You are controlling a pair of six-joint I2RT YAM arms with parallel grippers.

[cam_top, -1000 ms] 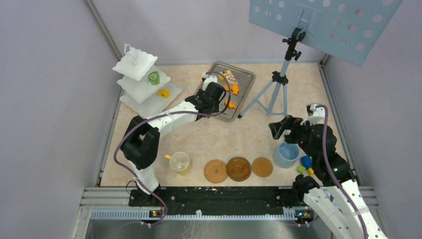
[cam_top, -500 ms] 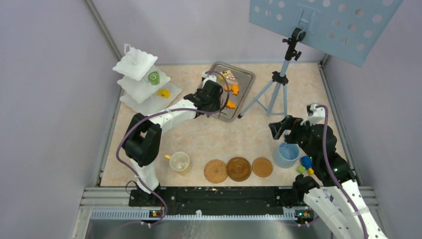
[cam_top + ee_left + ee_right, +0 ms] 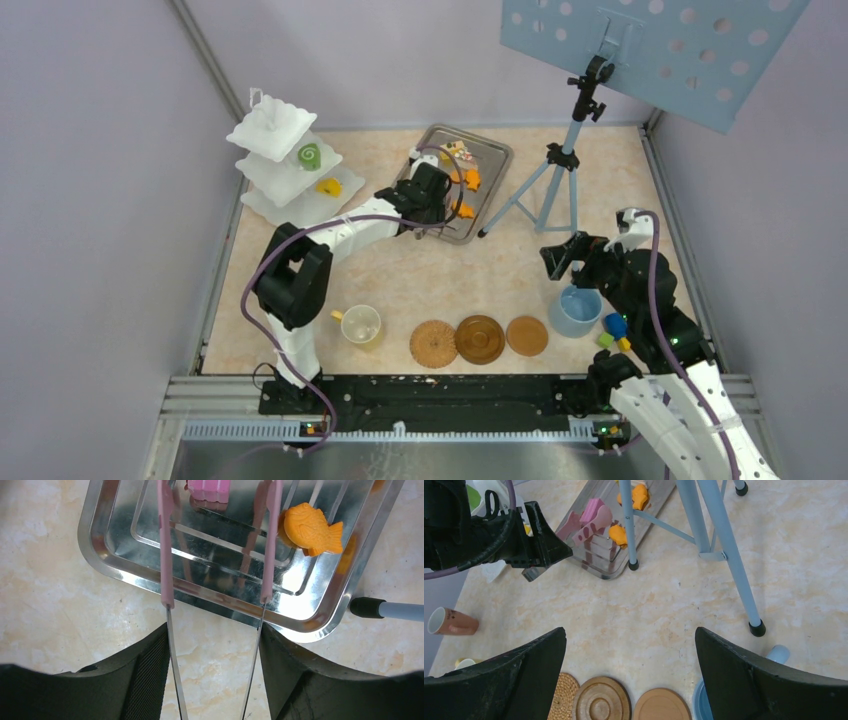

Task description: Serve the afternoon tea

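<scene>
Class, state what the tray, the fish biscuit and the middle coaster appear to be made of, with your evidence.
Tray: polished metal, likely steel; it mirrors the tongs. Fish biscuit: moulded plastic or rubber, matte orange; unclear which. Middle coaster: wood, smooth brown, with turned rings.

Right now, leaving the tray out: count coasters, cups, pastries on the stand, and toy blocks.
Coasters: 3
Cups: 3, one seen only from the right wrist
Pastries on the stand: 2
Blocks: 3
Total: 11
</scene>
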